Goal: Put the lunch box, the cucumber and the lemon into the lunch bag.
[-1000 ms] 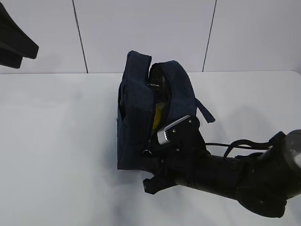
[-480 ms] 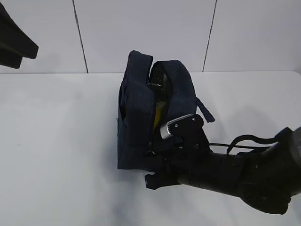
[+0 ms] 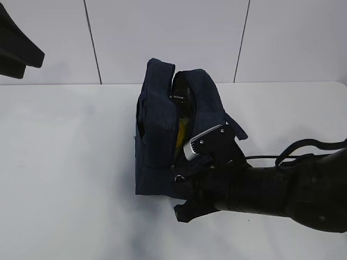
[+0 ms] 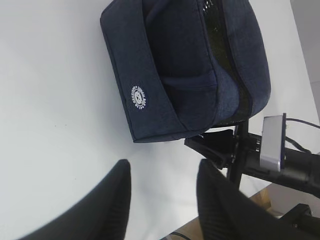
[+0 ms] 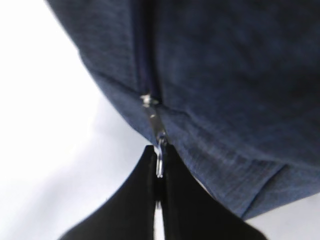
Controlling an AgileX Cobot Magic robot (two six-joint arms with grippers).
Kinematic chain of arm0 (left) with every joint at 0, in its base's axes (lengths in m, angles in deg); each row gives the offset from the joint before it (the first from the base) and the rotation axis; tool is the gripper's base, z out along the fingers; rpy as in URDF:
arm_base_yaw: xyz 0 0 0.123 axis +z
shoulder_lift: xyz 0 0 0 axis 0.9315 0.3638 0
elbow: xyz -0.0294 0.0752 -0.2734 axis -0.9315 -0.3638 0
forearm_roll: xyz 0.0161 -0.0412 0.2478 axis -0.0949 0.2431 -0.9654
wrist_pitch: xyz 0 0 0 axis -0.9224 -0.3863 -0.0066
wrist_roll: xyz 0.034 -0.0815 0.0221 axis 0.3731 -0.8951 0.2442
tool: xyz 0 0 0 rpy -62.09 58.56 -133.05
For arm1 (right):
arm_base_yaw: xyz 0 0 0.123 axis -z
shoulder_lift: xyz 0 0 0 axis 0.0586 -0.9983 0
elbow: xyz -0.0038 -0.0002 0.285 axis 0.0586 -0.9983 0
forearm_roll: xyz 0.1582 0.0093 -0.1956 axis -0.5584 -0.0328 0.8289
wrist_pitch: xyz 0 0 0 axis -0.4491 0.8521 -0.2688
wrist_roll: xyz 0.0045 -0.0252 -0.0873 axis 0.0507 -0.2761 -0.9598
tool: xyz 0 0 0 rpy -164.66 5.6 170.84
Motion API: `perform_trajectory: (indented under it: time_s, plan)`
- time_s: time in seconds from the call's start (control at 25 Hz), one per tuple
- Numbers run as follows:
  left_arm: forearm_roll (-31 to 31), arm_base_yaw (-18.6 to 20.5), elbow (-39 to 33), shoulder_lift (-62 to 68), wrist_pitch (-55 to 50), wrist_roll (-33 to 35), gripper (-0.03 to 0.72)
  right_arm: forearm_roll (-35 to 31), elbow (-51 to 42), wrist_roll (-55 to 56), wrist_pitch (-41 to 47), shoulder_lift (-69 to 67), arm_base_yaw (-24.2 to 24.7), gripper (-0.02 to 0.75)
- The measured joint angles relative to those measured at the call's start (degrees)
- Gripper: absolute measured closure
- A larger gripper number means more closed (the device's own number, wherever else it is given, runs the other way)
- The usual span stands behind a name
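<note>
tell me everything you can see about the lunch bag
The lunch bag is a boxy dark navy fabric bag standing on the white table, with a round white logo patch on one side and a strap handle. Its zipper gapes open along the top, showing something yellow inside. The right gripper is shut on the silver ring pull. The left gripper hangs open, clear of it.

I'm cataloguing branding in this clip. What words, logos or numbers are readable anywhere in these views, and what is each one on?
Round white badge on the side of the lunch bag: ring of lettering around a small emblem, too small and blurred to read.
Small black tag at the bag's open top: pale lettering, too small to read.
Silver camera block on the right arm: no marking visible.
Nothing else carries text.
</note>
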Motion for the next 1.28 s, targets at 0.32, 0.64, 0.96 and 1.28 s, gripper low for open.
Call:
perform_trajectory:
  time_s: [0.32,0.64,0.96,1.28]
  plan:
    - [0.0,0.0,0.0,0.0,0.0,0.0,0.372,25.3,7.0,18.8,14.3,4.6,0.0,0.73]
    - [-0.1,0.0,0.0,0.0,0.0,0.0,0.372,59.4,14.6,54.9,15.1,4.9,0.0,0.73]
    - [-0.1,0.0,0.0,0.0,0.0,0.0,0.372,79.2,21.9,78.6,2.9,4.9,0.0,0.73]
    - [-0.1,0.0,0.0,0.0,0.1,0.0,0.372,79.3,24.7,79.9,-2.8,4.9,0.0,0.73]
